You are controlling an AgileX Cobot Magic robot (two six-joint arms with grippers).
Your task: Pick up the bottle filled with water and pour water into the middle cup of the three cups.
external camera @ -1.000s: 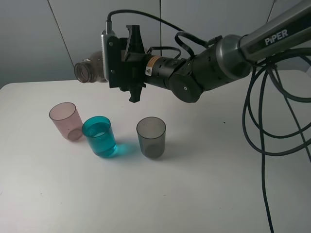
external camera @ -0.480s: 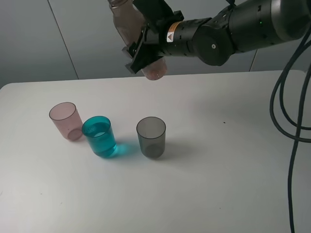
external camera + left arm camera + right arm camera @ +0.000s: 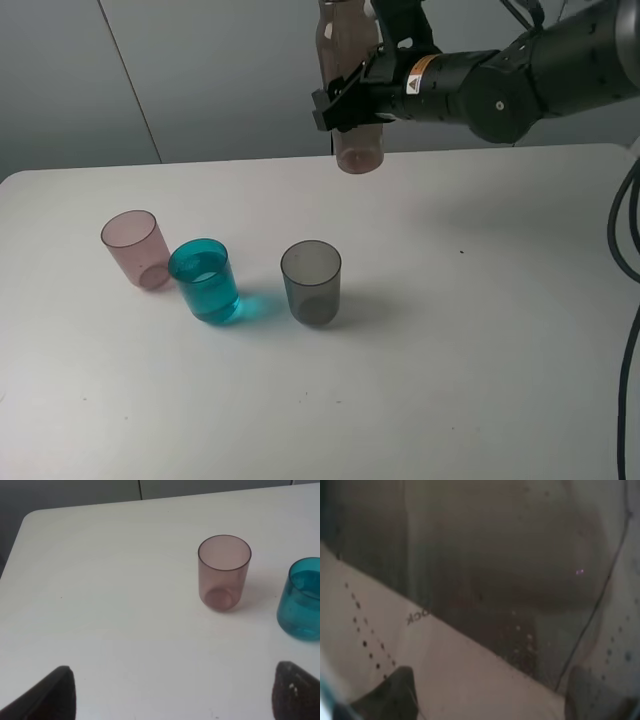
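Note:
The smoky-brown bottle (image 3: 352,80) hangs upright in the air above the table's back, held by my right gripper (image 3: 362,88), which is shut on it. In the right wrist view the bottle (image 3: 510,580) fills the frame. The three cups stand in a row at the left front: pale pink cup (image 3: 135,248), teal-blue middle cup (image 3: 205,280) with water in it, and smoky grey cup (image 3: 311,281). The left wrist view shows the pink cup (image 3: 224,571) and the teal cup (image 3: 301,598) ahead of my left gripper (image 3: 170,695), whose fingers (image 3: 52,697) stand wide apart, holding nothing.
The white table (image 3: 450,330) spreads to the right and front of the cups. Black cables (image 3: 625,240) hang from the right arm at the right edge. A grey wall stands behind the table.
The right gripper has swung the bottle from lying tilted with its mouth to the left, up to upright, and carried it to the right, away from the cups.

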